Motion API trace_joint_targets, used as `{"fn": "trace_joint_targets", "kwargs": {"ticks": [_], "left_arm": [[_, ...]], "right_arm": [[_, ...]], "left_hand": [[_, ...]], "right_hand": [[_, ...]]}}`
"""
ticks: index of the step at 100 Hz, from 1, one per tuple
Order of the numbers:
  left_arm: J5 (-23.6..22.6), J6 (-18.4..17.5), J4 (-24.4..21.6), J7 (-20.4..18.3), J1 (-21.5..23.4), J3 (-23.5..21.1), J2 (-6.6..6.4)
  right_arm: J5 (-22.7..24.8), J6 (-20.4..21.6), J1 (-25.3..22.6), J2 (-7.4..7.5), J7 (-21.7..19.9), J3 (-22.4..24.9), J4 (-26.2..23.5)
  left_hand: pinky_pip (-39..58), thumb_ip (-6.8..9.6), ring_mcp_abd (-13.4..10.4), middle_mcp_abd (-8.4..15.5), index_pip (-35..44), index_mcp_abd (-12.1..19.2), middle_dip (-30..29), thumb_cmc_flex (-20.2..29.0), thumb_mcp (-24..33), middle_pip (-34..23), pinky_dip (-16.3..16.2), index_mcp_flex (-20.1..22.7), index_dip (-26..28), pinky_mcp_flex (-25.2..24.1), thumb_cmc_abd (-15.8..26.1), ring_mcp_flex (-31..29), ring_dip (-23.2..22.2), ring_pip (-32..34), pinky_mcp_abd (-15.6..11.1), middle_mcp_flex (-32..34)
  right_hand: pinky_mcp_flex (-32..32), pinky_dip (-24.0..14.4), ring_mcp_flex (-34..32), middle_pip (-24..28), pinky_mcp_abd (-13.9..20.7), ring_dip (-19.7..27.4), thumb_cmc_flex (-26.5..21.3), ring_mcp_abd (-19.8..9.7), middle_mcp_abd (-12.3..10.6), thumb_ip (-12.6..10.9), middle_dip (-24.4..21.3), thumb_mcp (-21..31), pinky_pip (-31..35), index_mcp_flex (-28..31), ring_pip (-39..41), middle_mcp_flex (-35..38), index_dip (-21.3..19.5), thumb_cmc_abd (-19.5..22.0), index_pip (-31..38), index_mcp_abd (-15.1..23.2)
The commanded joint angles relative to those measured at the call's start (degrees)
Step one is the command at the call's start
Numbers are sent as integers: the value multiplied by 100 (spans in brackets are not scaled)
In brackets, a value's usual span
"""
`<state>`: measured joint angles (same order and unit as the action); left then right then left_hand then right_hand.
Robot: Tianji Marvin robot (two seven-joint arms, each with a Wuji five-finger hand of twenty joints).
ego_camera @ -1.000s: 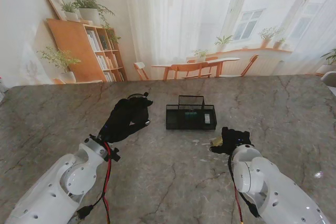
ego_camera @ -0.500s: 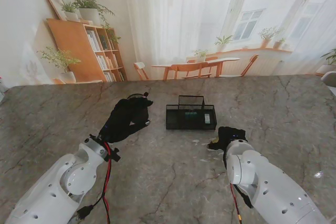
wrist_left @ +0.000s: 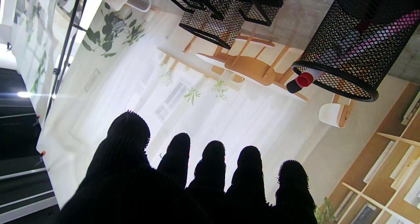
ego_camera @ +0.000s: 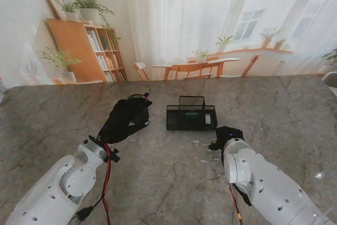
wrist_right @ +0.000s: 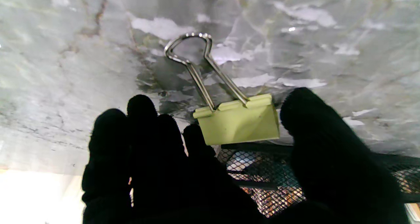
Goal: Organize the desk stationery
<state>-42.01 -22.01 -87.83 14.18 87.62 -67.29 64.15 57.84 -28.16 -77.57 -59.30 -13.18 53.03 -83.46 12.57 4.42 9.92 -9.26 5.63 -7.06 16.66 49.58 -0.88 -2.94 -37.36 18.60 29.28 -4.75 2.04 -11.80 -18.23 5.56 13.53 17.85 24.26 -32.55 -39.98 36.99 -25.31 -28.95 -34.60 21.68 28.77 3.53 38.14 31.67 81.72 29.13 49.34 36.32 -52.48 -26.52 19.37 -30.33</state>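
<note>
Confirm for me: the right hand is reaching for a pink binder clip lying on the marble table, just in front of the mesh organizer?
Not pink. The binder clip is pale green with silver wire handles, as the right wrist view shows. It lies on the marble table beside the mesh organizer, with the right hand at it.

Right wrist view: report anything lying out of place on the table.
A pale green binder clip lies loose on the marble table, outside the mesh organizer, wire handles out flat. The right hand is over it, not gripping it.

Bright window backlight; fingers [wrist_left: 213, 171] silhouetted; wrist views soft.
</note>
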Motion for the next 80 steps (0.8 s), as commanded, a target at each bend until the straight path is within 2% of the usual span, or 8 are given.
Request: {"fn": "trace_joint_targets", "kwargs": {"ticks": [1,38,56,67,71,80], "left_arm": [[-8,3,-29,18,34,3,19],[-24,2,-44,35,54,-16,19],[-24,3,-44,35,54,-17,19],[-24,3,-44,35,54,-17,19],[-24,3,-44,35,54,-17,19],[-24,3,-44,35,54,-17,19]], "right_arm": [[-77,3,-94,-1,-149,-71,239],[43,12,-166,14,-209,-28,156],[70,74,-203,10,-155,27,170],[84,141,-275,0,-68,118,152],[84,163,-311,-6,-26,163,134],[104,221,-401,-18,57,276,74]], "left_hand": [[-39,-691,-62,-17,39,24,21,166,-157,-1,2,113,52,-77,442,-113,-50,40,-110,82],[-35,-689,-52,-17,40,24,20,173,-153,0,3,118,52,-78,450,-119,-51,42,-108,79],[-27,-690,-55,-16,40,14,21,170,-156,-2,0,118,51,-76,452,-124,-52,43,-100,83],[-23,-689,-57,-7,41,23,21,172,-155,-1,-1,121,52,-75,457,-130,-54,46,-108,82],[-21,-690,-54,-14,40,26,21,165,-157,0,-1,117,51,-74,455,-129,-53,45,-103,80],[-19,-689,-50,-15,40,20,21,175,-152,-2,-1,118,51,-76,456,-122,-53,42,-100,82]], "right_hand": [[164,-138,-185,560,57,-36,-126,-126,-688,-141,-69,443,267,506,157,467,-21,-118,325,362],[1158,-59,-1122,1113,224,24,-313,-544,-1139,-114,-25,1118,553,1150,629,1391,-146,-331,1048,798],[1537,113,-1419,1182,304,112,-465,-692,-1253,-104,-71,1378,648,1261,734,1632,-38,-420,1317,896],[1872,443,-1650,1168,435,182,-681,-833,-1351,124,-125,1575,718,1135,768,1789,575,-643,1878,958],[2035,500,-1766,1177,499,187,-774,-894,-1380,166,-120,1610,734,1122,794,1873,652,-725,2046,983],[2324,771,-1977,1120,603,238,-973,-1014,-1448,253,-80,1750,758,978,793,2044,1116,-878,2581,1026]]}}
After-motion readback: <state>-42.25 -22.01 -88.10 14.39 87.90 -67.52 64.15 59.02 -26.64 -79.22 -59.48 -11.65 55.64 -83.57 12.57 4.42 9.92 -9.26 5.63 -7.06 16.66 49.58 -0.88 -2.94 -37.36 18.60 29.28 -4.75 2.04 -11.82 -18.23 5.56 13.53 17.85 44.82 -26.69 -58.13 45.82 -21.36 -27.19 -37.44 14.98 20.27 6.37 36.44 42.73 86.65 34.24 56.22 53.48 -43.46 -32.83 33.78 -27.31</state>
